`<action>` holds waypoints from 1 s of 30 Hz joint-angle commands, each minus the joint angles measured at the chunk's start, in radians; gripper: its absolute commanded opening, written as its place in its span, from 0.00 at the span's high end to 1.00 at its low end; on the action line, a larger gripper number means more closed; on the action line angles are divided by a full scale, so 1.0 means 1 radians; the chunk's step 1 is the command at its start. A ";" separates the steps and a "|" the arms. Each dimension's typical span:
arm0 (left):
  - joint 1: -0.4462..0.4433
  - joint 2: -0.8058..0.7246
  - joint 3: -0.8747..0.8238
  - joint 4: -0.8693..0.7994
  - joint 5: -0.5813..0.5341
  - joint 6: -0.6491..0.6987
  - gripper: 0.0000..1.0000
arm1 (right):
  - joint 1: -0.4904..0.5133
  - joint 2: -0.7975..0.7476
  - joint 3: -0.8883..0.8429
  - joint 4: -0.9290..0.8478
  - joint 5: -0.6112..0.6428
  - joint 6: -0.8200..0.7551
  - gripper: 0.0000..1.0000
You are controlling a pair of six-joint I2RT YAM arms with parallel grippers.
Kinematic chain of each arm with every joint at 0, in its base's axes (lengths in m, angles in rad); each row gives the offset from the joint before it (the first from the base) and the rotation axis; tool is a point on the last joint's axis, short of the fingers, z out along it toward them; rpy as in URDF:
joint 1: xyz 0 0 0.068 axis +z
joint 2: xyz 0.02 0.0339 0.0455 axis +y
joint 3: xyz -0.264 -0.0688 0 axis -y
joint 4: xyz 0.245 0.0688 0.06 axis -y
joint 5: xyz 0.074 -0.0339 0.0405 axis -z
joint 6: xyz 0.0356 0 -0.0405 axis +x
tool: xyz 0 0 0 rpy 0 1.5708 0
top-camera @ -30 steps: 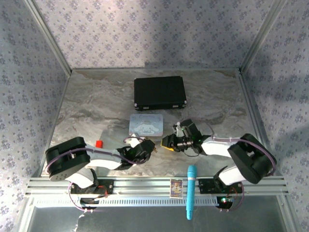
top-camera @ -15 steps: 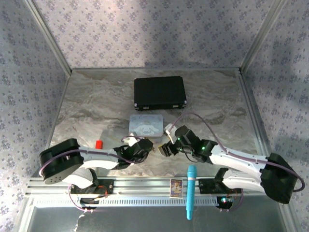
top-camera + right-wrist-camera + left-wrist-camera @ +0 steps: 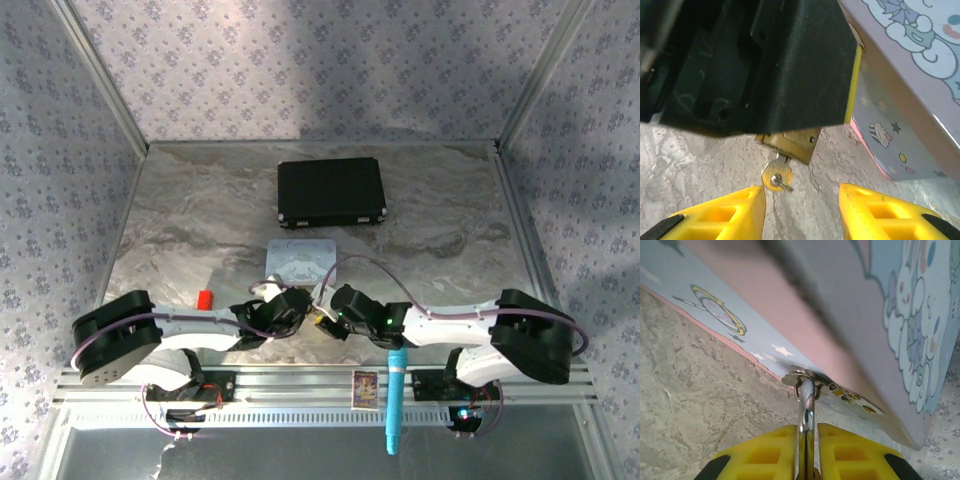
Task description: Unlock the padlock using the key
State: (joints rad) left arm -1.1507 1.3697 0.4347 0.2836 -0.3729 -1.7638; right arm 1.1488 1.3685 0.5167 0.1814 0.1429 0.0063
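Note:
In the left wrist view, the left gripper (image 3: 807,432) is shut on the thin silver shackle (image 3: 806,407) of the padlock, which runs through the hasp ring (image 3: 801,377) on the pastel tin (image 3: 880,315). In the right wrist view, the brass padlock body (image 3: 792,141) hangs under the left gripper's black housing (image 3: 755,65). The key (image 3: 776,176) sticks out of its underside. The right gripper (image 3: 802,197) stands open just short of the key, its yellow fingers (image 3: 735,210) on either side and not touching it. From above, the two grippers (image 3: 298,306) (image 3: 326,320) meet in front of the tin (image 3: 300,256).
A black case (image 3: 331,191) lies at the back middle of the marble table (image 3: 450,230). A small red block lies by the left arm. A teal tool (image 3: 397,395) and a small card (image 3: 366,389) rest on the front rail.
The right arm has stretched leftward and brought its gripper close to the left gripper at the tin's front. Its jaws widened, then narrowed. The left gripper has kept hold of the shackle.

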 commanded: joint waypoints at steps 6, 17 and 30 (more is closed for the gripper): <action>0.005 -0.009 0.007 0.016 0.004 0.006 1.00 | 0.018 0.046 0.031 0.095 0.072 -0.022 0.66; 0.004 -0.010 -0.003 0.030 0.005 0.005 1.00 | -0.061 0.045 -0.005 0.149 -0.133 0.051 0.90; 0.003 0.000 -0.019 0.086 0.012 0.026 1.00 | -0.253 0.012 -0.092 0.259 -0.490 0.225 1.00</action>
State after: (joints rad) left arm -1.1389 1.3705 0.4263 0.3363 -0.3733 -1.7630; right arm 0.9310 1.4101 0.4389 0.3985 -0.3130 0.1699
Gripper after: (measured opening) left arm 0.137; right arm 0.067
